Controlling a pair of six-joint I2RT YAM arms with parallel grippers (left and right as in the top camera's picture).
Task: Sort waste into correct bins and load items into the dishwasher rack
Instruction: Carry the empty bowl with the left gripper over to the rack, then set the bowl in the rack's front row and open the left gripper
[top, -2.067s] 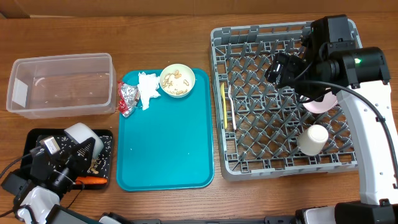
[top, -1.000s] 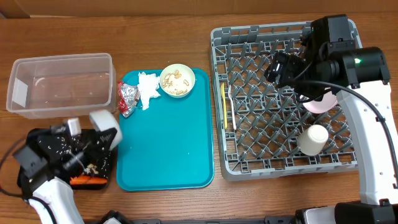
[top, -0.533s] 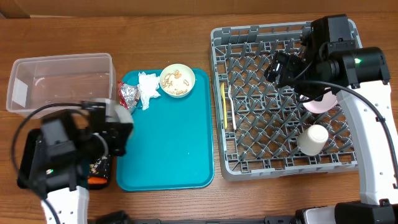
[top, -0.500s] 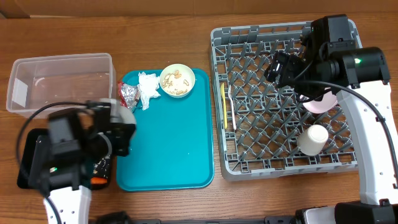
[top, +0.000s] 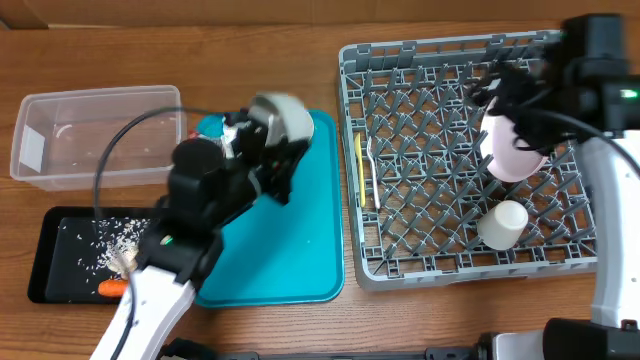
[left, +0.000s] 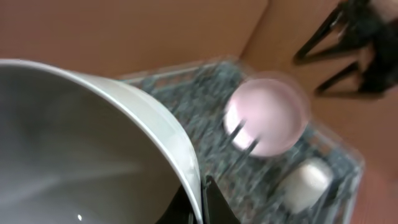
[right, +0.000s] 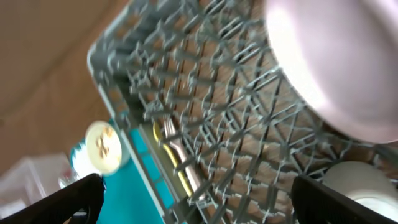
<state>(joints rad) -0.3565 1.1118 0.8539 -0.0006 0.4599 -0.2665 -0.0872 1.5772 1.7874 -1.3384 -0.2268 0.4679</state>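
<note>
Two hands, two different states. My left gripper (left: 199, 200) is pressed together on the rim of a small pale bowl (top: 284, 113), one finger on each side of the wall. I hold that bowl tilted in the air just left of the dishwasher rack (top: 420, 255), over the far end of the teal tray (top: 290, 255) that lies alongside the rack's left edge.

My right gripper (right: 200, 200) is spread wide and holds nothing. It hangs over the rack's far right part, just beside the pink plate (top: 515, 150), which stands tilted on its edge among the pegs there. The white cup (top: 503, 222) lies in the rack's near right part, close to the plate but apart from it. The yellow spoon (top: 358, 160) and the fork (top: 372, 165) lie side by side inside the rack, along its left wall.

My right wrist view, blurred, shows a second bowl (right: 103, 147) with beige bits in it just off the rack's left side.

Well left of the rack, past the teal tray, sit the clear tub (top: 95, 135) on the far side and the black tray (top: 60, 255) on the near side. Pale crumbs (top: 115, 235) and the orange carrot (top: 112, 288) lie in the black tray.
</note>
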